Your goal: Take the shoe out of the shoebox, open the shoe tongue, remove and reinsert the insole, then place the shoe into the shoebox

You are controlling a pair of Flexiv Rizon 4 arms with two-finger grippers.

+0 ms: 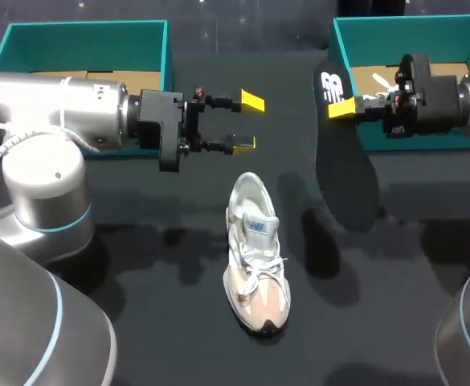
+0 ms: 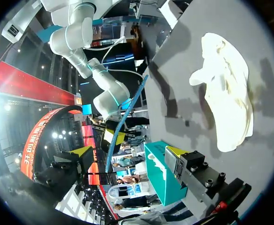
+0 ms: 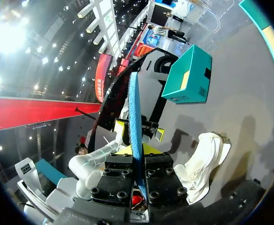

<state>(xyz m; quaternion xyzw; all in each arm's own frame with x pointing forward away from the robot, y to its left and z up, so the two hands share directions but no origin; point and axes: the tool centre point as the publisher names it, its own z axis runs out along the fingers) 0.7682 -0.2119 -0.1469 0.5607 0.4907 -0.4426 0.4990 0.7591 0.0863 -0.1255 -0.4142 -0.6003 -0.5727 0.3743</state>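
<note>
A white and beige sneaker (image 1: 255,253) stands on the dark table, toe toward the front edge and tongue raised; the wrist views also show the sneaker (image 2: 225,93) (image 3: 202,159). My right gripper (image 1: 343,108) is shut on the heel end of the black insole (image 1: 343,169), which hangs above the table to the right of the shoe. In the right wrist view the insole (image 3: 134,117) runs edge-on, blue, between the fingers of the right gripper (image 3: 137,152). My left gripper (image 1: 248,122) hovers open and empty behind the shoe, facing the insole (image 2: 125,122).
A teal shoebox (image 1: 86,52) sits at the back left behind my left arm. A second teal box (image 1: 415,80) stands at the back right, under my right wrist. The dark table (image 1: 162,265) lies bare around the shoe.
</note>
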